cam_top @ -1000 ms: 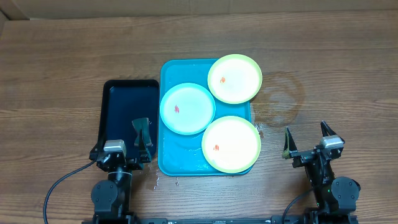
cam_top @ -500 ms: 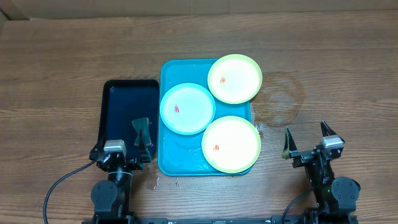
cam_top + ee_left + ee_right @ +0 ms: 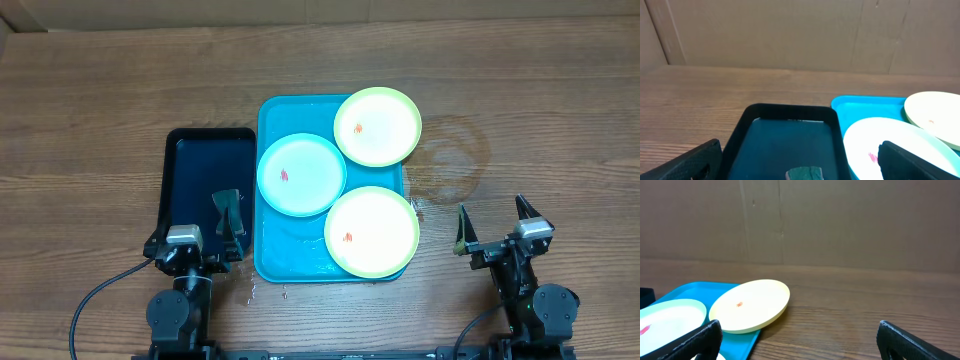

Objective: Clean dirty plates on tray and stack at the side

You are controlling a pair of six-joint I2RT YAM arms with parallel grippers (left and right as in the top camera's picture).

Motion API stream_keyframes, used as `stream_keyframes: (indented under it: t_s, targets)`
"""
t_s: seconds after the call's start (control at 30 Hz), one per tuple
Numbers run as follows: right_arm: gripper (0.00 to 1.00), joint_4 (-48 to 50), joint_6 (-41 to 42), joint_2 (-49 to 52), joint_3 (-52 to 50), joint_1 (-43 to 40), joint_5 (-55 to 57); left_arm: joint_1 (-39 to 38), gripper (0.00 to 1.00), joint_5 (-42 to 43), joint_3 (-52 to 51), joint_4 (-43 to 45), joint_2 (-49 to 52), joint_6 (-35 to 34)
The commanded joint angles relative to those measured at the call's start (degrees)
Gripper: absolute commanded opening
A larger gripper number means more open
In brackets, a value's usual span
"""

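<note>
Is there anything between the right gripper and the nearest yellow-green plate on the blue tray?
Nothing visible does. Only wooden table lies between the open right gripper and the near yellow-green plate, which overhangs the tray rim.

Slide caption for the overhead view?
Three smeared round plastic plates on turquoise rectangular plastic tray; left tool, right tool open.

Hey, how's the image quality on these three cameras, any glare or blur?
Overhead: even light and sharp, though the near yellow-green plate glares white at its centre. Left wrist: the left claw's fingers are dark blurs in the bottom corners, the black tray clear. Right wrist: the right claw's fingers blur likewise; the far yellow-green plate is fairly sharp.
</note>
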Motion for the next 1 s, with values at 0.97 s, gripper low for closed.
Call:
stream_keyframes:
  t_s: [0.97]
  targets:
    - [1.00, 0.33, -0.04, -0.35, -0.59, -0.15, 0.55, 0.22, 1.00, 1.05, 9.03, 1.55, -0.37, -9.68]
